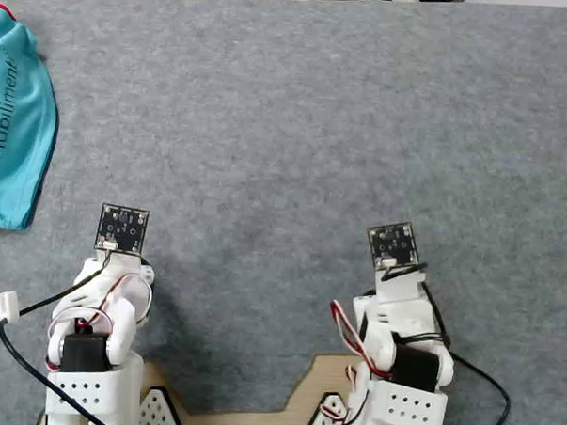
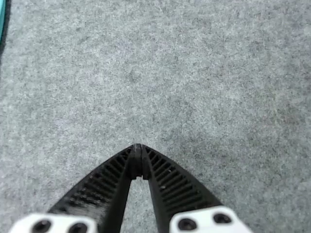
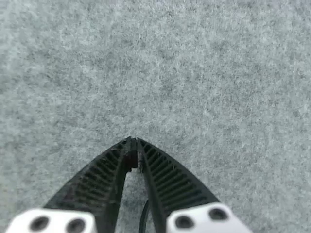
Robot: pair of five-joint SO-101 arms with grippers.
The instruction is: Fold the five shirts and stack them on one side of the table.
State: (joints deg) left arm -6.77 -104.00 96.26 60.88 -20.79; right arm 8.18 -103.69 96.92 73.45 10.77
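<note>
A teal shirt [image 1: 14, 125] with dark lettering lies bunched at the table's far left edge, partly cut off by the picture. A sliver of its teal cloth [image 2: 2, 19] shows at the edge of the left wrist view. Both arms sit folded back near the table's front edge. My left gripper [image 2: 137, 148] is shut with nothing in it, its black fingers meeting at the tips above bare felt. My right gripper [image 3: 133, 141] is likewise shut and holds nothing, over grey felt. From above, the left arm [image 1: 106, 299] and right arm [image 1: 396, 321] stand side by side.
Grey felt [image 1: 306, 119] covers the whole table. A wooden board [image 1: 284, 415] lies between the arm bases at the front edge. Cables [image 1: 14, 351] trail beside both bases. A red-trimmed bit of cloth [image 1: 1, 10] peeks out above the teal shirt.
</note>
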